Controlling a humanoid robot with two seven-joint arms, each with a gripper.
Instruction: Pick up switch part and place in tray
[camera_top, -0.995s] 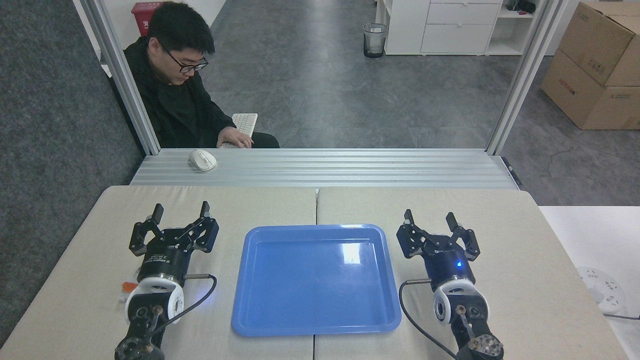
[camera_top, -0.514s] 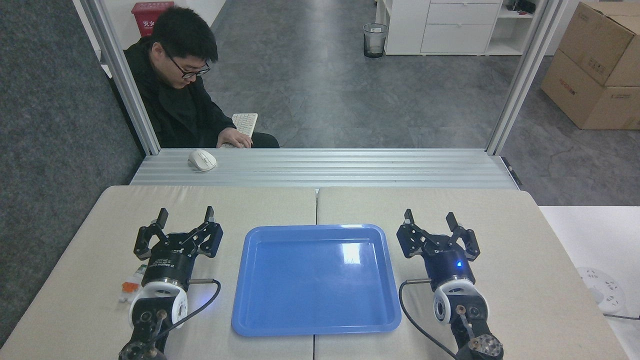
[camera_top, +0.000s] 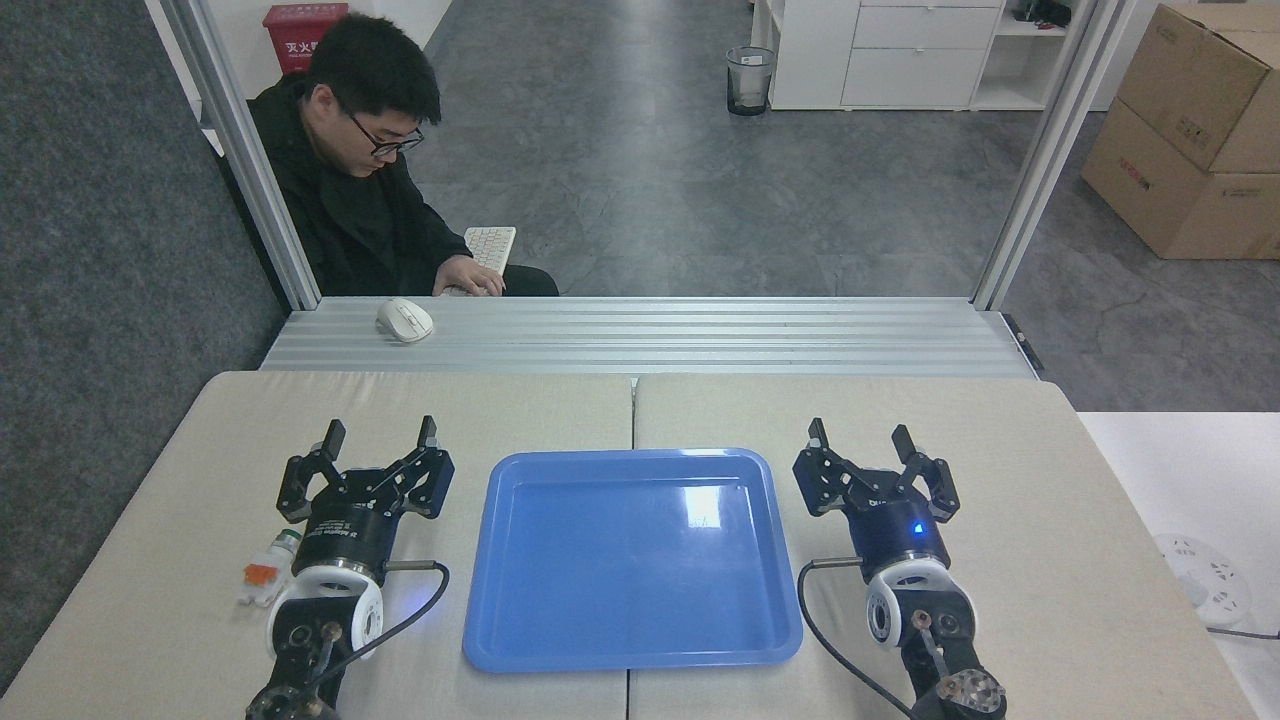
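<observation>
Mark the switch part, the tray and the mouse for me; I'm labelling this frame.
switch part (camera_top: 264, 570): head view, on its orange middle piece.
tray (camera_top: 630, 661): head view, on its near rim.
mouse (camera_top: 404, 319): head view, on its top shell.

Switch part (camera_top: 268, 566) lies beside the gaping left claw (camera_top: 381, 437), outside the tray (camera_top: 632, 660).

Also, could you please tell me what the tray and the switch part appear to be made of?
The tray looks like glossy blue plastic: it mirrors a bright light patch. The switch part seems matte white and orange plastic, perhaps with a metal end, though that is too small to confirm.
</observation>
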